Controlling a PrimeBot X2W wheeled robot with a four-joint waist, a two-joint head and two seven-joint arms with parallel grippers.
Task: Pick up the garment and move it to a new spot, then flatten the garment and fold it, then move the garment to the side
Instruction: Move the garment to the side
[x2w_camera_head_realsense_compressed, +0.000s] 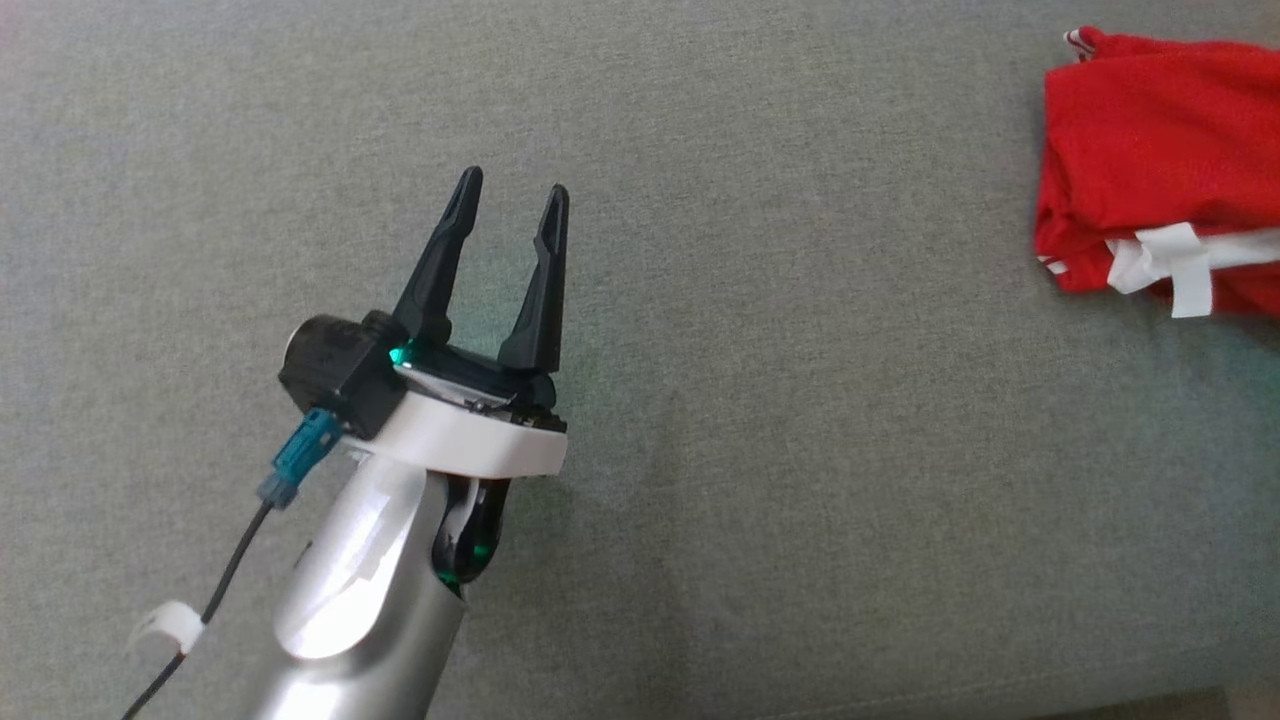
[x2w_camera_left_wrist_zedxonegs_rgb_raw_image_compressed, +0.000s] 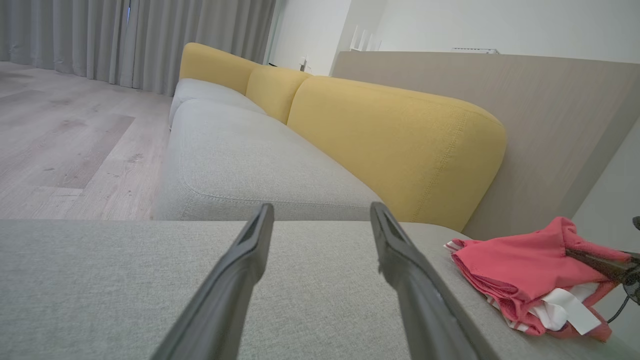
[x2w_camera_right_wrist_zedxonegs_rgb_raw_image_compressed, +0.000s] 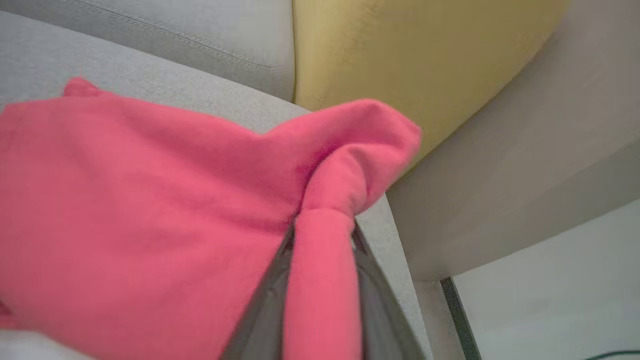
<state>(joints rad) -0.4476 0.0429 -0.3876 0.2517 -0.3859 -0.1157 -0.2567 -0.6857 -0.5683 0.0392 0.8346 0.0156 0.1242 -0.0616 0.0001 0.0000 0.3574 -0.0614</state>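
Item: folded red garment on grey cushion, one ruck pinched in right gripper, bulk ahead-left of it; left gripper spread, empty, garment well to its right; advise opening wide, withdrawing straight back.

The grey sofa seat lies bare through the middle and lower right of the head view, with open passage there. The left tool, fingers spread, occupies the lower left. The folded red garment blocks the upper right corner. In the left wrist view the yellow back cushion and wood panel wall off the right. A garment fold fills the right tool.
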